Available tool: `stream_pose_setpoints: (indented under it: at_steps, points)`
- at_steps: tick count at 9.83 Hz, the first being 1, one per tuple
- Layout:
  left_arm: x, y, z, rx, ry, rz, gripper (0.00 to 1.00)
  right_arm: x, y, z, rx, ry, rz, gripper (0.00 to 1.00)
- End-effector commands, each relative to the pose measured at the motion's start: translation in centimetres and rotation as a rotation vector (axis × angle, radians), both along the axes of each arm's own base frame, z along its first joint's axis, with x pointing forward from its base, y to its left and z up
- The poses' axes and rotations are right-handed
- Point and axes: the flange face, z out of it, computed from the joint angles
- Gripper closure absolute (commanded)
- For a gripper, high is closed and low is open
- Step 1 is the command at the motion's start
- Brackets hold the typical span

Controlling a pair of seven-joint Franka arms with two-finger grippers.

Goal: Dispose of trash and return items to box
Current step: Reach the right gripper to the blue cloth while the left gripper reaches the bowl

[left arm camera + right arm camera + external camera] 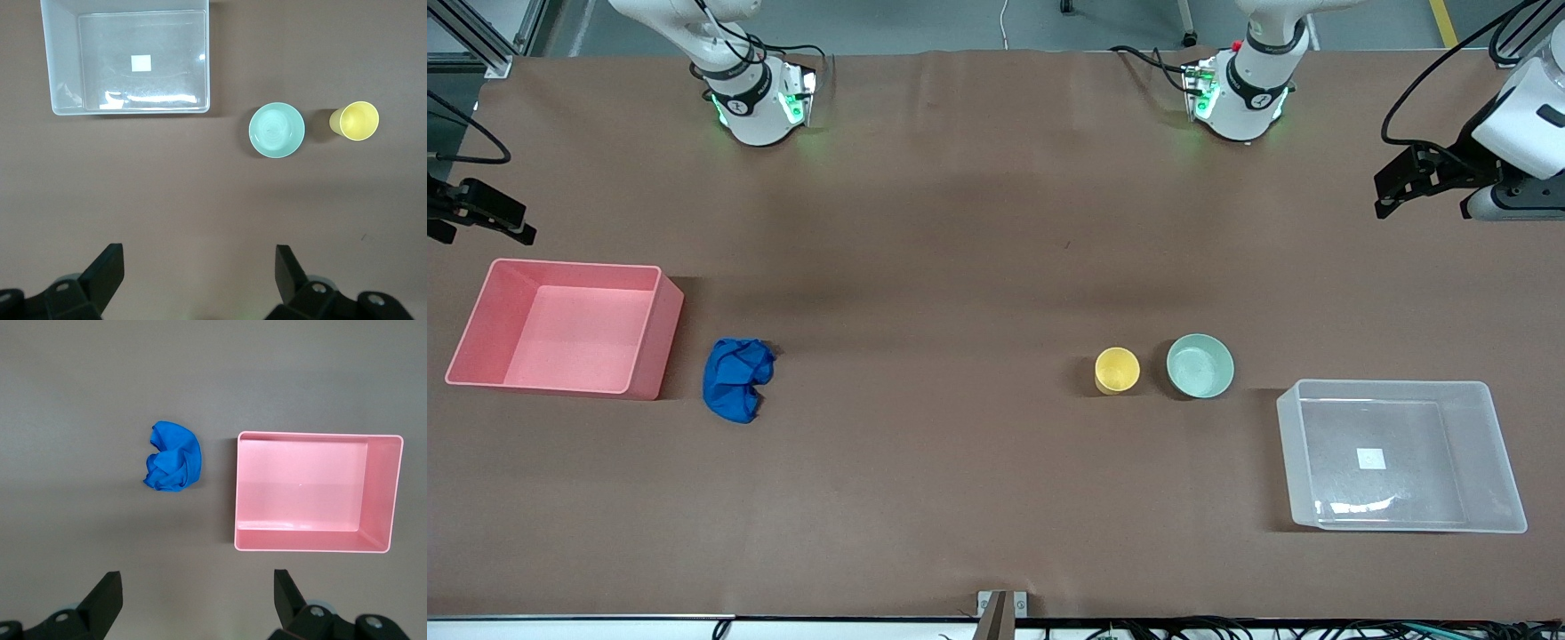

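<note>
Both arms wait high, nothing picked up yet.

Front view: the blue wad (735,379) lies on the counter (960,267) just beside the pink tub (480,356), toward the right arm's end. The yellow cup (1117,370) and mint bowl (1200,365) stand side by side near the clear box (1507,480), toward the left arm's end.
Left wrist view: the left gripper (200,267), fingers (107,267) wide apart, hangs over bare counter, near the bowl (277,130), cup (359,121) and box (63,73).
Right wrist view: the right gripper (198,587), fingers (107,590) apart, hangs near the wad (173,465) and pink tub (393,493).
Judgement: the task looks unstarted; next, each gripper must descend onto its target.
</note>
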Motion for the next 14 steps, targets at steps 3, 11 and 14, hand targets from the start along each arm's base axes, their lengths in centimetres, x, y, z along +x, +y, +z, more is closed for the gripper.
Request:
stream_pose_setpoints:
  at_steps: [3,11,14]
  points:
    - [3.2,0.0,-0.7,-0.024,0.016,-0.005,0.0,-0.2,0.4,0.6,0.001,-0.014,-0.002,0.0]
    - [9.7,-3.9,-27.8,-0.069,0.043,0.41,0.0,1.8,2.6,-6.9,-0.003,-0.05,0.002,0.01]
    - [6.3,-4.0,-35.5,-0.087,0.02,0.407,0.0,3.4,3.6,-18.7,-0.007,-0.064,0.02,0.02]
